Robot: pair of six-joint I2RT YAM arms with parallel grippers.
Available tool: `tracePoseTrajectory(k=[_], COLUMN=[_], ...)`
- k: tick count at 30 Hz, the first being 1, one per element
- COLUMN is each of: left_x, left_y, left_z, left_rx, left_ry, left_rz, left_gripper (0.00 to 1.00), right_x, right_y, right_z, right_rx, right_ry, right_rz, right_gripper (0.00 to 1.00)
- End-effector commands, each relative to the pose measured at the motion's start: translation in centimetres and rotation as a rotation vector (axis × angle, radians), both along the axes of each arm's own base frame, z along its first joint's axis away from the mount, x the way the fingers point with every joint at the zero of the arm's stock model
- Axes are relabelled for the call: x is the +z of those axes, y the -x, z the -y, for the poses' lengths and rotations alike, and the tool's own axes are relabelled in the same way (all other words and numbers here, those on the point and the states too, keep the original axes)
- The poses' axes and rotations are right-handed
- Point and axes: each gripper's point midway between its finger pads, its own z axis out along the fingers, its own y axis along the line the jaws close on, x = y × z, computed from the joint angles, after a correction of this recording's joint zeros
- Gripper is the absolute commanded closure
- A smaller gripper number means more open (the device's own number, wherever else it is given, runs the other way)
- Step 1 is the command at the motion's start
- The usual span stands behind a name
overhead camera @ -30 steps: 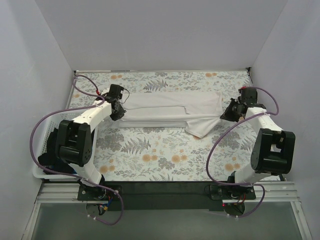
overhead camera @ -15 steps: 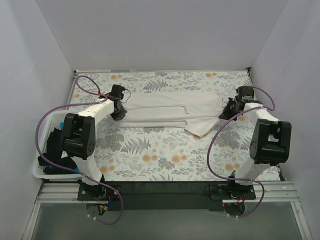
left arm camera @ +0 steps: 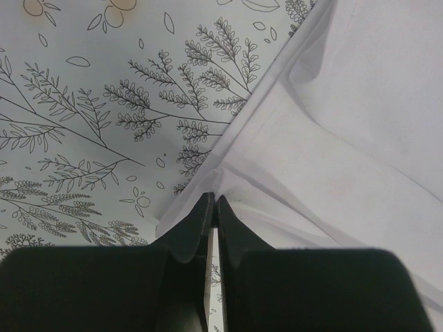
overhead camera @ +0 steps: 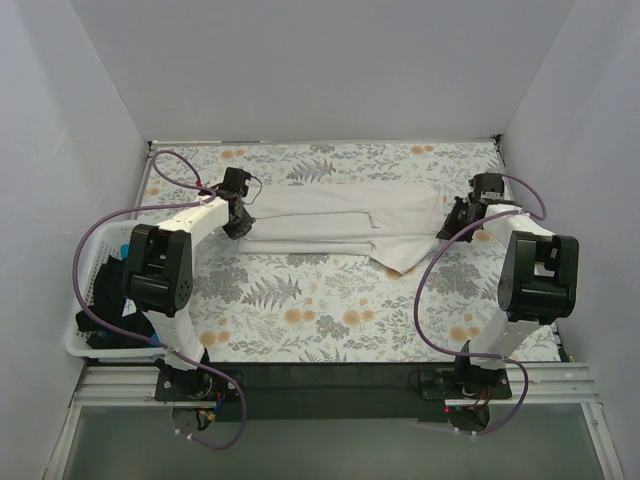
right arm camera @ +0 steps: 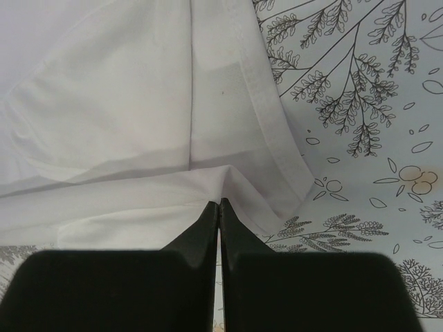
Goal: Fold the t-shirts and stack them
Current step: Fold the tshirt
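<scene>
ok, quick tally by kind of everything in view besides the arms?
White t-shirt: 1
White slotted basket: 1
Dark cloth in the basket: number of pieces unclear
Floral tablecloth: 1
Total: 3 countable, plus the dark cloth

A plain pale back wall (overhead camera: 320, 70) is rising behind the table, while a left wall (overhead camera: 60, 150) and a right wall (overhead camera: 590, 150) of the same kind are closing it in. Soft, even light is falling everywhere, casting only faint shadows. A floral tablecloth (overhead camera: 320, 310) in grey and orange is covering the tabletop. A black strip (overhead camera: 330, 380) and metal rails (overhead camera: 120, 385) are running along the near edge, and a white slotted basket (overhead camera: 78, 348) is sitting at the left.
</scene>
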Motion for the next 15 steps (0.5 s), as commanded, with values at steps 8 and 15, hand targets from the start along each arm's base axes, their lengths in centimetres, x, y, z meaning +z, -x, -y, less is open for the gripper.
tracePoseTrajectory(k=[8,15], left_x=[0.7,0.7], left_y=[-0.7,-0.9], left_z=[-1.2,-1.4], left_rx=[0.08,0.092], left_ry=[-0.022,-0.028], left_rz=[0.048,0.059], left_gripper=[1.0,1.0], right_x=[1.6,2.3], right_y=[-2.4,-3.0], right_z=[0.2,0.1], right_rx=[0.025,0.028], right_ry=[0.033,0.03], right_rz=[0.082,0.101], right_gripper=[0.98,0.98])
